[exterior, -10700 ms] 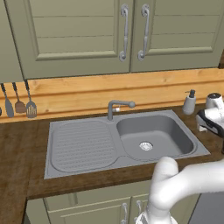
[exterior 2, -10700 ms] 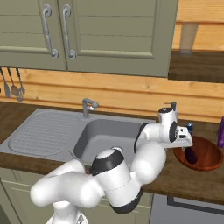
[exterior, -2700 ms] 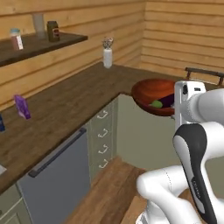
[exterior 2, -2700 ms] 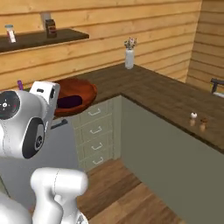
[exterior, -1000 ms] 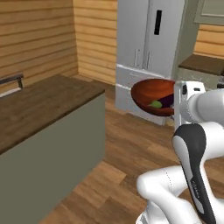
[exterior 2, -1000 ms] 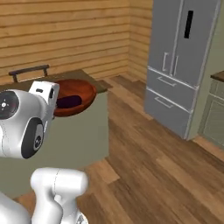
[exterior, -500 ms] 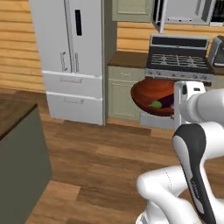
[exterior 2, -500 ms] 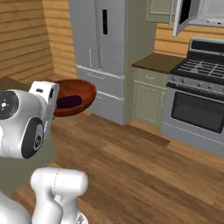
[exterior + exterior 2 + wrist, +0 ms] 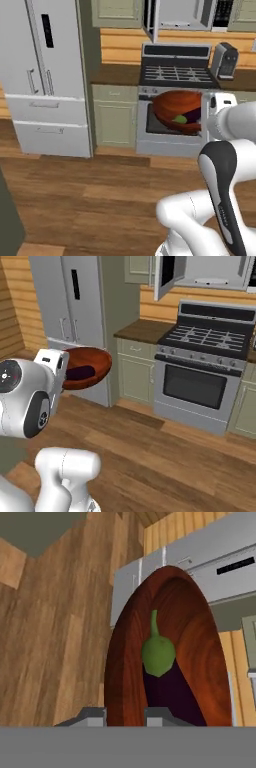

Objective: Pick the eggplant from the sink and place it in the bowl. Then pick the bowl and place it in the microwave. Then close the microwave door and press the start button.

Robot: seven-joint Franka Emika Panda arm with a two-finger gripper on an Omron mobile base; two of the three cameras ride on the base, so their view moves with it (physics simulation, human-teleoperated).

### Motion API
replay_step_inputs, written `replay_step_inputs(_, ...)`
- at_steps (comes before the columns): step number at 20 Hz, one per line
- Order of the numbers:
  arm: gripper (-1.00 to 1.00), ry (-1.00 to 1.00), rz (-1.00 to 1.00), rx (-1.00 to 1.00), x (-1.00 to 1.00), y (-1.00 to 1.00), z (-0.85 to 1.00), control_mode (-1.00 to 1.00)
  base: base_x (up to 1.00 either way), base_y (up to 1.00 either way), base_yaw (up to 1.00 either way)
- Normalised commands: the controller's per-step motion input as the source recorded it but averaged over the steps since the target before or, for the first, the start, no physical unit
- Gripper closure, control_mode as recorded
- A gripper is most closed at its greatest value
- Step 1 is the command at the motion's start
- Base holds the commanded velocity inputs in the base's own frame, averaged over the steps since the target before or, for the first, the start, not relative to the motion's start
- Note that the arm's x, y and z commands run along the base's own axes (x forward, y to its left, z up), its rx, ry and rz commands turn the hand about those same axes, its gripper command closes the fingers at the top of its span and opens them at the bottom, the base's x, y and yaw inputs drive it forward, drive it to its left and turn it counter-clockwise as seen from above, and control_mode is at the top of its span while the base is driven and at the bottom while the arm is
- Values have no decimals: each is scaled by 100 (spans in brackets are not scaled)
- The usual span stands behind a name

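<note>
While the two-finger gripper (image 9: 125, 716) pinched the rim of the glossy reddish-brown bowl (image 9: 170, 647), the dark purple eggplant (image 9: 167, 684) lay inside. One jolt might tip it before the open overhead microwave (image 9: 210, 271).

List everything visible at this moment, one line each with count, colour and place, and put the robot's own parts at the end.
bowl: one, glossy reddish-brown, carried in the air in front of the arm, clamped at its rim.
eggplant: one, dark purple with green stem end, lying inside the bowl.
microwave: one, light grey inside, mounted above the stove.
microwave door: one, silver frame with black glass, swung open to the left.
stove: one, silver with black oven window, between the cabinets.
fridge: one, grey, left of the stove.
coffee machine: one, grey and black, on the counter right of the stove.
floor: brown wood planks.
claw: one, dark fingertips, shut on the bowl's rim.
</note>
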Motion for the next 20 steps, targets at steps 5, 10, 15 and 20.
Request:
replay_step_inputs(5, 100, 0, 0, 0, 0, 0, 0, 100, 73, -65, -17)
replay_step_inputs(10, 100, 0, 0, 0, 0, 0, 0, 100, 80, -54, -23)
replay_step_inputs(15, 100, 0, 0, 0, 0, 0, 0, 100, 89, -81, -4)
replay_step_inputs(20, 100, 0, 0, 0, 0, 0, 0, 100, 70, -86, 0)
